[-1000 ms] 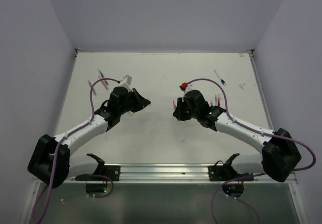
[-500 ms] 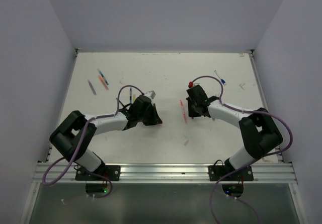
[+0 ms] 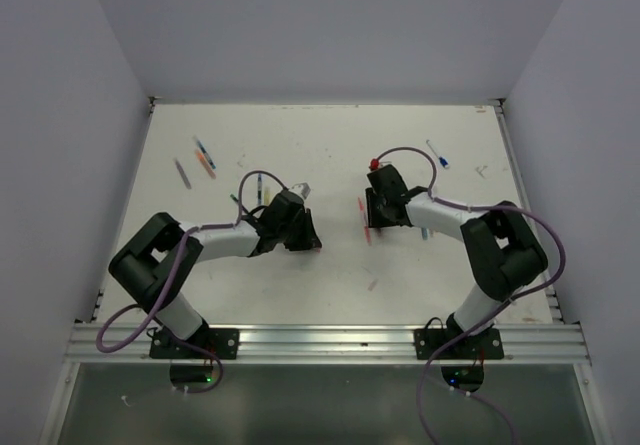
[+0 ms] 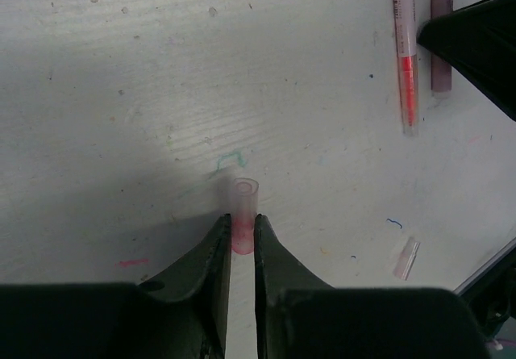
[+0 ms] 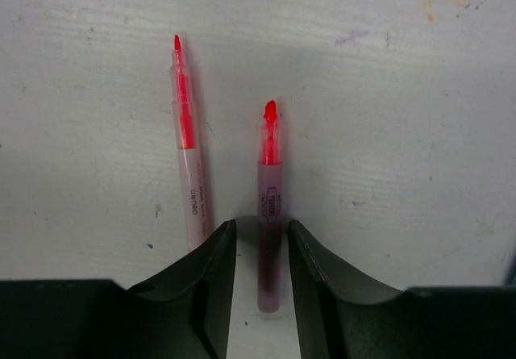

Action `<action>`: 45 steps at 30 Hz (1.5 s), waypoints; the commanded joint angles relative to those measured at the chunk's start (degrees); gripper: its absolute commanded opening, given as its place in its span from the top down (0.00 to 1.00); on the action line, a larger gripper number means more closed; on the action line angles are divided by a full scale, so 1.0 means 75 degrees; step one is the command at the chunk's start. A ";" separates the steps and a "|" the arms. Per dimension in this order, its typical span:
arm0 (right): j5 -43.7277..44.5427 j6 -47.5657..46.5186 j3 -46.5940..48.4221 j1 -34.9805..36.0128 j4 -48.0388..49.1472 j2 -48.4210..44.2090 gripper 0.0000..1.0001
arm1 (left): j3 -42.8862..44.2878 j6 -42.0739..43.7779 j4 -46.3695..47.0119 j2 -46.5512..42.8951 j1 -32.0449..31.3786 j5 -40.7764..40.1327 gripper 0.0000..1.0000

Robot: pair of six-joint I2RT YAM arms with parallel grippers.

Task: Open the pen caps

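A translucent pink pen cap [image 4: 244,198] rests on the white table, its open end pointing away from me. My left gripper [image 4: 240,220] is shut on it, a fingertip against each side. An uncapped pink pen [image 5: 270,189] with a red tip lies flat between the spread jaws of my right gripper [image 5: 262,226], with a gap on either side. A second uncapped pink pen [image 5: 189,181] lies just left of it. From above, the left gripper [image 3: 305,230] and right gripper [image 3: 372,210] face each other mid-table, one pen between them and the other under the right gripper.
Another small clear cap [image 4: 405,258] lies near the table's edge. Several pens [image 3: 203,153] lie at the back left and one pen [image 3: 437,153] at the back right. A small pink piece [image 3: 372,285] lies nearer the front. Purple cables loop over both arms.
Both arms have drawn back and come low over the middle of the table. The right jaws have spread, leaving the pen lying between them. The left jaws have eased slightly around the cap.
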 commanded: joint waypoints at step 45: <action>-0.0297 0.4839 -0.2504 0.1988 -0.2143 -0.4212 0.59 | -0.0259 0.0248 -0.0307 -0.1749 -0.0039 -0.0577 0.41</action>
